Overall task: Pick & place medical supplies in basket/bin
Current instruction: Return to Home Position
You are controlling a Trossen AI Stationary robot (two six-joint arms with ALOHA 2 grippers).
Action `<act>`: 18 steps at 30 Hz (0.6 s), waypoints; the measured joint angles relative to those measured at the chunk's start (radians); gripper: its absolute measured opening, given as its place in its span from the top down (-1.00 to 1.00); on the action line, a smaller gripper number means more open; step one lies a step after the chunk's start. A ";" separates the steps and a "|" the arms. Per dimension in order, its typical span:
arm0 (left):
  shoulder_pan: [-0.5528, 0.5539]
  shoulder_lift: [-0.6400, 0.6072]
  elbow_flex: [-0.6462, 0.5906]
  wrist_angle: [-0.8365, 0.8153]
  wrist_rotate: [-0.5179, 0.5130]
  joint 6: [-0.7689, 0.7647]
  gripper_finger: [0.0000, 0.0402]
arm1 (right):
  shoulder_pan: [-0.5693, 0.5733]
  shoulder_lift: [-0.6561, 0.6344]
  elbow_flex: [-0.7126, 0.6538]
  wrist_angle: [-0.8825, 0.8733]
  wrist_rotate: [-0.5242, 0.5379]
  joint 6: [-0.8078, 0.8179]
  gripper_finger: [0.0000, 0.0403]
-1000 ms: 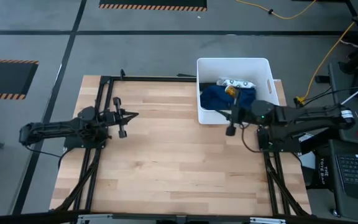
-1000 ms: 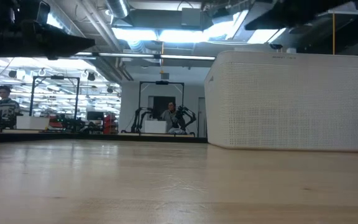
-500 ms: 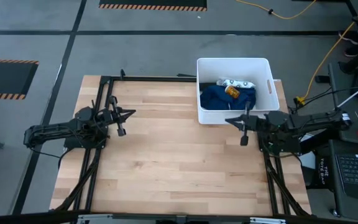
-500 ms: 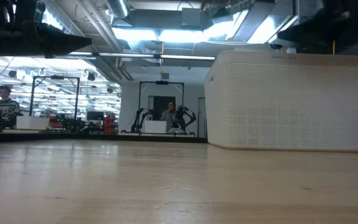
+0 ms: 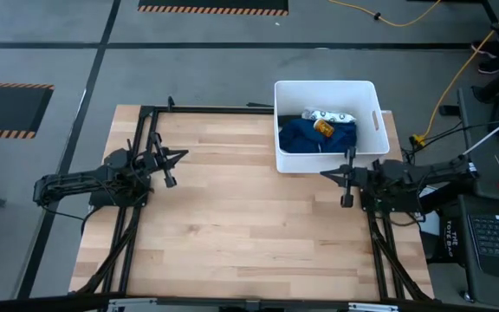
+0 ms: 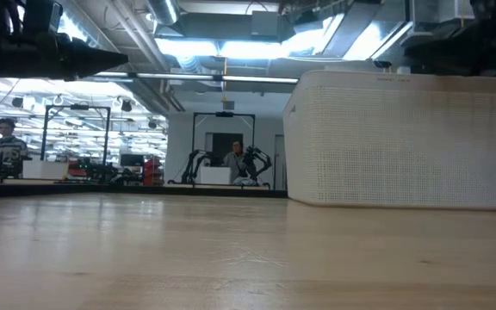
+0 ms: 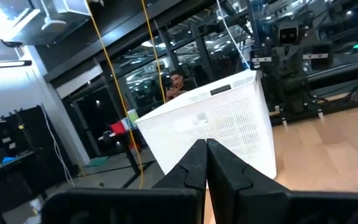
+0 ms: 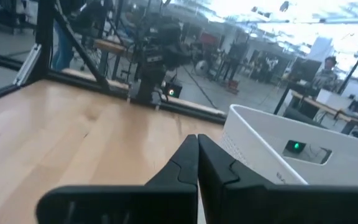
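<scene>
Now your right gripper [image 8: 197, 139], fingers pressed together, hangs just outside the white rectangular plastic tub [image 5: 326, 84]; left gripper [image 7: 205, 144], likewise closed, well apart.

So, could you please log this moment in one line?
left gripper shut | right gripper shut | white tub holds blue cloth

Soft, even overhead light falls on the pale wooden bench [image 5: 232, 217], with only faint shadows under the arms. At bench level, ceiling strip lights [image 6: 222, 47] glare white above the evenly lit white rectangular plastic tub [image 6: 403, 138]. In both wrist views, the dark fingers [image 7: 192, 167] stand silhouetted against washed-out brightness.
</scene>
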 joint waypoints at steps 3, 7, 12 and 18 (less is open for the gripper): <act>0.000 0.000 0.000 0.000 0.004 0.000 0.98 | 0.000 -0.064 -0.026 -0.008 -0.002 -0.003 1.00; 0.000 0.000 0.000 -0.001 0.005 -0.031 0.98 | 0.000 -0.142 -0.058 -0.027 -0.006 -0.015 1.00; 0.000 0.000 0.000 0.012 0.004 -0.075 0.98 | 0.000 -0.188 -0.070 -0.051 -0.002 -0.044 1.00; 0.000 0.000 0.000 0.023 0.004 -0.139 0.98 | -0.001 -0.188 -0.069 -0.069 -0.034 -0.023 1.00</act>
